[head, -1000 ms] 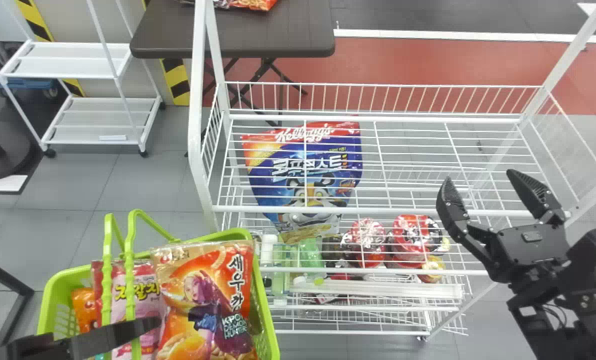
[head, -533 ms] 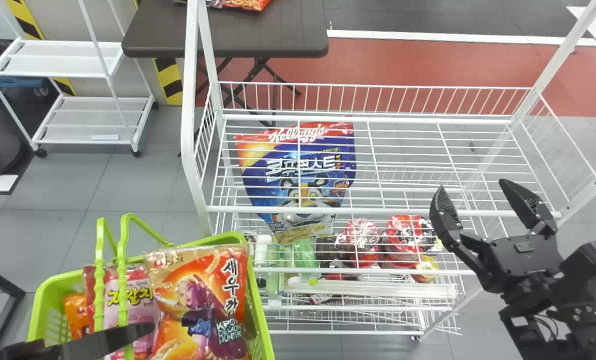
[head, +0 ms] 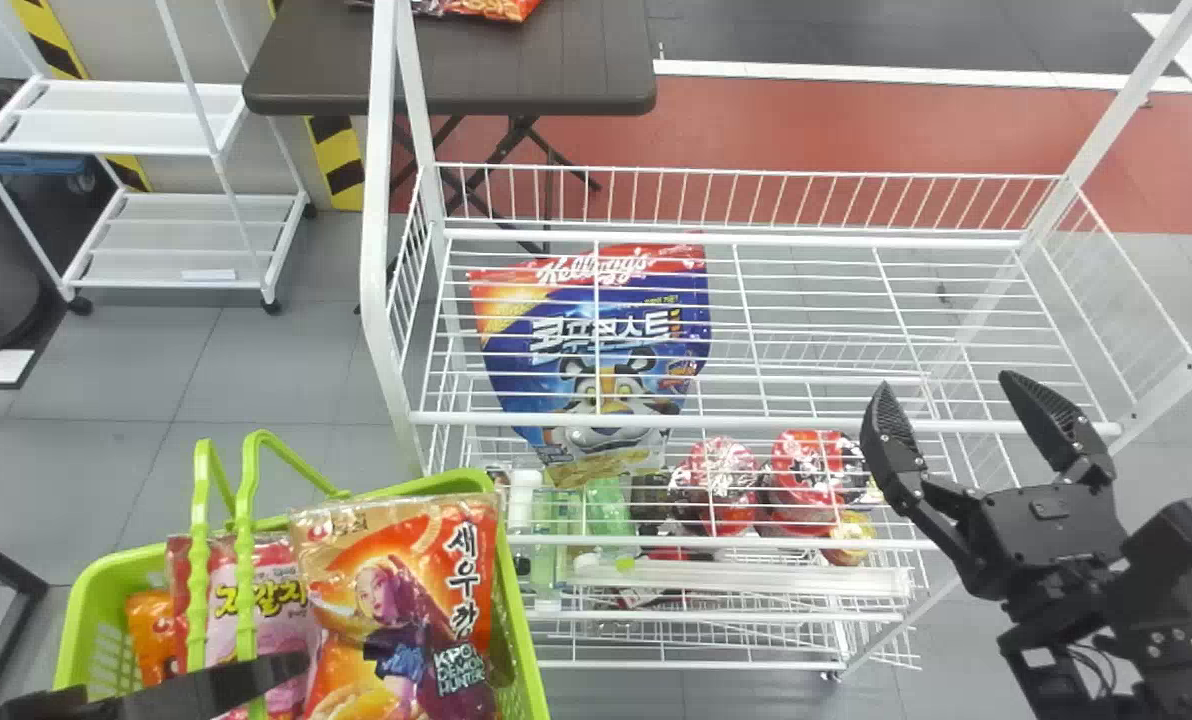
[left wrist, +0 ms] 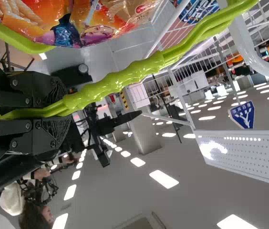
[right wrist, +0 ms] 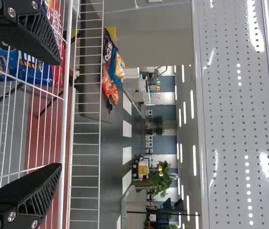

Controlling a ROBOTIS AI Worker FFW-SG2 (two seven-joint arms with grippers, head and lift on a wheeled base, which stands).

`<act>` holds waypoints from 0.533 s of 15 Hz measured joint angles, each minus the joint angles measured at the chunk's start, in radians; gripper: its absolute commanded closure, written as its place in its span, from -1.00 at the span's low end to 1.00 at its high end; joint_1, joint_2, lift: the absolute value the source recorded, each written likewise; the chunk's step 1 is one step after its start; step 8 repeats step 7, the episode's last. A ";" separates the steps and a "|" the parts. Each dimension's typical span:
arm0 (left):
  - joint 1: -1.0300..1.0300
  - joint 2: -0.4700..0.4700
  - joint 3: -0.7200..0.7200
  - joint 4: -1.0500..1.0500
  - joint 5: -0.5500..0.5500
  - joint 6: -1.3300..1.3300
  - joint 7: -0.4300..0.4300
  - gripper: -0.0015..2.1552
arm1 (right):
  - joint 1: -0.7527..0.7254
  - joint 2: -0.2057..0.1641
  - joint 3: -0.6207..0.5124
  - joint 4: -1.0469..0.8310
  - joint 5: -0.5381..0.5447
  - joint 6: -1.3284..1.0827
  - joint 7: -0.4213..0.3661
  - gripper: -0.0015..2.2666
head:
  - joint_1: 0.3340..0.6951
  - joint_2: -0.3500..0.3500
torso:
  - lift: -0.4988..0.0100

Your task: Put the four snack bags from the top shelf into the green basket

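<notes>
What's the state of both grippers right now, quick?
Left gripper: closed on the green basket's handle.
Right gripper: open, nothing between its fingers.

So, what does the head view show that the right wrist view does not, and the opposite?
Only head view: the green basket holding snack bags, and bottles lower in the rack.
Only right wrist view: a perforated panel and a leafy plant.
Both: the open right gripper, white wire rack, blue cereal bag and dark table.
</notes>
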 measured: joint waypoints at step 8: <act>0.003 -0.006 -0.002 -0.009 0.000 0.009 0.000 0.99 | 0.016 0.016 -0.005 -0.004 -0.011 -0.006 0.000 -0.95 | 1.00 -0.15 | 0.96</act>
